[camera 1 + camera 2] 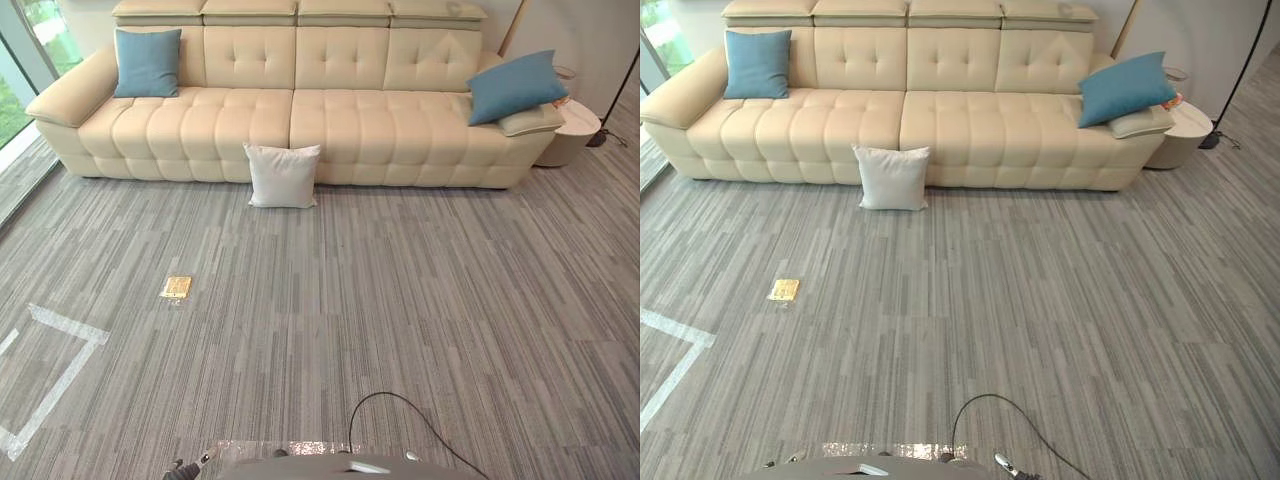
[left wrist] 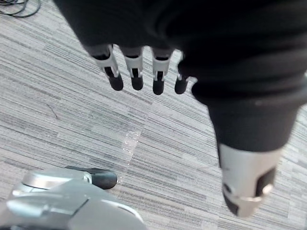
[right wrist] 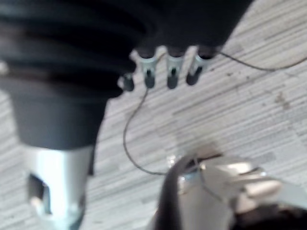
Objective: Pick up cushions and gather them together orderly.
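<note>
Since none of the three cushions are sitting together yet, I'd say this job hasn't really started. One blue cushion (image 1: 147, 62) is propped upright in the left corner of the cream tufted sofa (image 1: 380, 125). A second blue cushion (image 1: 515, 85) lies tilted over the right armrest, well apart from the first. The white cushion (image 1: 283, 175) isn't on the sofa at all: it stands on the floor, leaning against the sofa's front just left of the middle.

Both hands are empty. The left hand (image 2: 136, 76) hangs with its fingers relaxed and straight over bare carpet, and the right hand (image 3: 171, 72) looks the same, holding nothing. So all the picking up is left to do, and the robot looks well back from the sofa, so my guess is it has to walk in first.

As for the room, the floor is grey striped carpet (image 1: 400, 300), flat and mostly bare. A small brass floor plate (image 1: 176, 287) sits in it, with white tape lines (image 1: 60, 360) off to the left. There's a round pale side table (image 1: 575, 130) by the sofa's right end and a window (image 1: 20, 70) on the left.
</note>
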Robot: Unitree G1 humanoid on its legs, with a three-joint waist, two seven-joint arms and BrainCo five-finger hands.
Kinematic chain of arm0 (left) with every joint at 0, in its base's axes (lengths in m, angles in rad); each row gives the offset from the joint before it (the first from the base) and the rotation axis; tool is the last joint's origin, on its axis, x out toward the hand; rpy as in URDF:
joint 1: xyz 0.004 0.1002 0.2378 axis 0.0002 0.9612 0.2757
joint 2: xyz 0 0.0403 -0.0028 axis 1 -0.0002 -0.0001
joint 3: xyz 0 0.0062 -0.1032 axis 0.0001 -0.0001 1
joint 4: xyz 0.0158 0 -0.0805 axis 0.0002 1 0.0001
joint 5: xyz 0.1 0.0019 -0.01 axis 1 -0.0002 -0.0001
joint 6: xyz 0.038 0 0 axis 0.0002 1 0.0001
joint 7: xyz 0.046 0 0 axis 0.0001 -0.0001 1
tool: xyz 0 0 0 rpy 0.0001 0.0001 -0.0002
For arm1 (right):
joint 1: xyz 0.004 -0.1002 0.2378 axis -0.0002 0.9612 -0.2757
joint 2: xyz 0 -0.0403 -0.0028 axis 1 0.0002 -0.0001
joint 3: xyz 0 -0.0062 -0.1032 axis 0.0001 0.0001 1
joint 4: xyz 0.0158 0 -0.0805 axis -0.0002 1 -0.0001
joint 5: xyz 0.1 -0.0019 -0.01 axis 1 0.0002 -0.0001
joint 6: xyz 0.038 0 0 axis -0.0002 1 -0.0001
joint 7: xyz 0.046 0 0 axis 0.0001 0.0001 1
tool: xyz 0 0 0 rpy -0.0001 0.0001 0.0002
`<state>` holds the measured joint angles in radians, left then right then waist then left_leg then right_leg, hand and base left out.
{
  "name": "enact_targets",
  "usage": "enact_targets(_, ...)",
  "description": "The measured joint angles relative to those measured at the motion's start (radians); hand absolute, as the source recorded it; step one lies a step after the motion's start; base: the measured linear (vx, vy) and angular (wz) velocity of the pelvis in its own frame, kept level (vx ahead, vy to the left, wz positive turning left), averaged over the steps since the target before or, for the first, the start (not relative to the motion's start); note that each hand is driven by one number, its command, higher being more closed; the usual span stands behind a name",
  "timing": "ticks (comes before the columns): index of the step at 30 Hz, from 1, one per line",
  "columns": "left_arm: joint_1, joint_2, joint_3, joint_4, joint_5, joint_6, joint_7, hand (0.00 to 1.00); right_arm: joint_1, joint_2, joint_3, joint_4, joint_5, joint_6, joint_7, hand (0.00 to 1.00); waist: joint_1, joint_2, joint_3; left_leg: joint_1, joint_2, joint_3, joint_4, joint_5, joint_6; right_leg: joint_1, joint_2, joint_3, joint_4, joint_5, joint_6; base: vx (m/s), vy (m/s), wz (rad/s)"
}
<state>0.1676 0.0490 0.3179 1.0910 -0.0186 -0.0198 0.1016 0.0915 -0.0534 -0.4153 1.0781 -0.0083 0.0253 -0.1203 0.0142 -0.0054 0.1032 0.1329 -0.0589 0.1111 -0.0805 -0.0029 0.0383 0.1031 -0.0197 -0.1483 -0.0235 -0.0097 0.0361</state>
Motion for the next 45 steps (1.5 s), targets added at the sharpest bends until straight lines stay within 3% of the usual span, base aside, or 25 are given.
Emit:
enact_targets(13, -0.017, 0.018, -0.041, 0.002, 0.0, -0.001, 0.0, 0.0, -0.021, 0.001, 0.011, 0.0, -0.03, 0.001, -0.01, 0.0, 0.009, -0.011, 0.022, -0.024, 0.003, 0.043, -0.004, -0.009, 0.001, -0.024, 0.007, 0.038, -0.021, 0.016, -0.001, -0.03, -0.016, -0.09)
enact_targets(17, -0.034, 0.026, -0.047, 0.0, -0.017, -0.001, 0.0, 0.0, -0.04, 0.003, 0.016, -0.002, -0.037, 0.001, -0.021, 0.0, 0.016, -0.023, 0.042, -0.064, 0.006, 0.073, 0.05, -0.048, 0.004, -0.077, 0.003, 0.063, 0.031, 0.002, 0.012, 0.02, 0.025, -0.25)
enact_targets(19, -0.036, 0.028, -0.046, -0.006, -0.02, -0.001, 0.001, 0.0, -0.044, 0.004, 0.02, -0.005, -0.037, 0.001, -0.021, 0.0, 0.025, -0.03, 0.053, -0.096, 0.015, 0.09, 0.14, -0.117, 0.015, -0.115, -0.005, 0.074, 0.122, -0.043, 0.031, 0.04, 0.037, -0.31)
enact_targets(21, -0.04, 0.023, -0.046, -0.011, -0.022, -0.001, 0.001, 0.0, -0.036, 0.002, 0.022, -0.035, -0.037, 0.002, -0.021, 0.0, 0.024, -0.016, 0.064, -0.117, 0.039, 0.101, 0.226, -0.187, 0.034, -0.188, -0.009, 0.045, 0.315, -0.088, 0.047, 0.01, 0.032, -0.19)
enact_targets(22, -0.048, 0.021, -0.045, -0.012, -0.024, -0.001, 0.001, 0.0, -0.032, 0.003, 0.025, -0.058, -0.037, 0.0, -0.021, 0.0, 0.024, -0.013, 0.068, -0.121, 0.051, 0.105, 0.262, -0.214, 0.035, -0.249, -0.02, 0.016, 0.453, -0.102, 0.035, 0.06, 0.069, -0.14)
enact_targets(23, -0.054, 0.025, -0.042, -0.016, -0.027, -0.001, 0.001, 0.0, -0.014, 0.008, 0.043, -0.085, -0.037, 0.0, -0.021, 0.0, 0.024, -0.012, 0.075, -0.118, 0.057, 0.106, 0.315, -0.256, 0.035, -0.342, -0.06, -0.019, 0.692, -0.109, 0.014, 0.11, 0.075, -0.08)
enact_targets(26, -0.057, 0.029, -0.029, -0.022, -0.028, 0.001, 0.001, 0.0, 0.002, 0.014, 0.051, -0.099, -0.037, 0.001, -0.022, 0.0, 0.024, -0.027, 0.073, -0.076, 0.075, 0.1, 0.368, -0.319, 0.013, -0.464, -0.1, -0.032, 0.981, -0.152, 0.016, 0.23, 0.033, -0.04)
enact_targets(27, -0.061, 0.029, -0.028, -0.024, -0.024, 0.001, 0.001, 0.0, 0.004, 0.016, 0.051, -0.105, -0.037, 0.0, -0.022, 0.0, 0.02, -0.027, 0.073, -0.069, 0.077, 0.093, 0.366, -0.326, 0.011, -0.481, -0.1, -0.035, 0.993, -0.164, 0.017, 0.29, 0.005, 0.19)
enact_targets(29, -0.092, 0.025, -0.023, -0.035, -0.029, 0.001, 0.001, 0.0, 0.007, 0.025, 0.028, -0.121, -0.037, 0.0, -0.022, 0.0, 0.004, -0.026, 0.074, -0.031, 0.079, 0.051, 0.322, -0.335, 0.005, -0.544, -0.098, -0.081, 0.888, -0.196, 0.023, 0.43, -0.018, 0.44)
enact_targets(31, -0.122, 0.012, -0.026, -0.041, -0.03, 0.001, 0.002, 0.0, 0.003, 0.023, 0.016, -0.117, -0.037, 0.004, -0.022, 0.0, -0.002, -0.017, 0.083, 0.007, 0.086, 0.023, 0.285, -0.337, 0.0, -0.566, -0.078, -0.117, 0.718, -0.187, 0.015, 0.48, -0.066, 0.56)
enact_targets(33, -0.14, -0.019, -0.064, -0.037, -0.029, 0.0, 0.0, 0.0, 0.0, 0.01, 0.02, -0.115, -0.037, 0.009, -0.021, 0.0, -0.034, 0.017, 0.103, 0.099, 0.121, -0.032, 0.197, -0.334, -0.01, -0.571, -0.03, -0.137, 0.448, -0.092, 0.008, 0.59, -0.134, 0.92)
enact_targets(35, -0.147, -0.02, -0.089, -0.03, -0.028, -0.001, -0.004, 0.0, 0.004, 0.018, 0.021, -0.104, -0.038, 0.015, -0.021, 0.0, -0.047, -0.006, 0.104, 0.14, 0.11, -0.071, 0.182, -0.333, -0.037, -0.566, -0.029, -0.113, 0.318, -0.002, 0.004, 0.66, -0.235, 0.81)
enact_targets(36, -0.146, -0.019, -0.083, -0.03, -0.023, -0.003, -0.006, 0.0, 0.018, 0.027, 0.019, -0.092, -0.038, 0.017, -0.021, 0.0, -0.048, -0.018, 0.099, 0.176, 0.114, -0.093, 0.189, -0.347, -0.06, -0.555, -0.039, -0.095, 0.315, 0.104, -0.05, 0.79, -0.347, 0.63)
enact_targets(37, -0.158, -0.038, -0.062, -0.024, -0.024, -0.004, -0.005, 0.0, -0.004, 0.006, 0.009, -0.084, -0.038, 0.018, -0.019, 0.0, -0.046, 0.024, 0.098, 0.173, 0.157, -0.098, 0.252, -0.329, -0.102, -0.566, -0.027, -0.13, 0.424, 0.045, -0.095, 0.66, -0.318, 0.51)
enact_targets(38, -0.158, -0.051, -0.047, -0.025, -0.025, -0.006, -0.006, 0.0, -0.016, 0.004, 0.007, -0.088, -0.038, 0.014, -0.02, 0.0, -0.047, 0.039, 0.098, 0.14, 0.174, -0.098, 0.351, -0.303, -0.142, -0.558, -0.019, -0.144, 0.45, -0.004, -0.098, 0.63, -0.321, 0.29)
enact_targets(39, -0.158, -0.059, -0.028, -0.026, -0.026, -0.005, -0.006, 0.0, -0.022, -0.003, 0.005, -0.092, -0.04, 0.014, -0.02, 0.0, -0.047, 0.053, 0.101, 0.093, 0.19, -0.098, 0.469, -0.274, -0.147, -0.537, -0.002, -0.147, 0.451, -0.035, -0.103, 0.63, -0.331, 0.12)
enact_targets(40, -0.148, -0.085, 0.026, -0.025, -0.034, -0.004, -0.006, 0.0, -0.019, -0.008, 0.005, -0.115, -0.039, 0.015, -0.023, 0.0, -0.043, 0.076, 0.101, -0.024, 0.229, -0.103, 0.749, -0.183, -0.17, -0.476, 0.037, -0.147, 0.429, -0.073, -0.111, 0.76, -0.353, -0.03)
enact_targets(42, -0.136, -0.092, 0.078, -0.055, -0.047, -0.003, -0.008, 0.0, -0.008, -0.009, 0.01, -0.12, -0.038, 0.018, -0.027, 0.0, -0.036, 0.078, 0.102, -0.148, 0.281, -0.079, 1.066, -0.139, -0.221, -0.378, 0.082, -0.148, 0.383, -0.1, -0.134, 0.67, -0.27, -0.24)
enact_targets(43, -0.138, -0.092, 0.097, -0.074, -0.057, -0.003, -0.007, 0.0, -0.005, -0.008, 0.012, -0.12, -0.037, 0.017, -0.032, 0.0, -0.018, 0.072, 0.108, -0.212, 0.326, -0.022, 1.217, -0.14, -0.208, -0.305, 0.105, -0.134, 0.347, -0.114, -0.151, 0.53, -0.195, -0.39)
enact_targets(45, -0.14, -0.098, 0.114, -0.111, -0.062, -0.005, -0.006, 0.0, -0.008, -0.007, 0.021, -0.12, -0.035, 0.017, -0.034, 0.0, -0.006, 0.059, 0.116, -0.324, 0.378, 0.072, 1.319, -0.17, -0.148, -0.181, 0.121, -0.105, 0.282, -0.123, -0.154, 0.53, -0.159, -0.43)
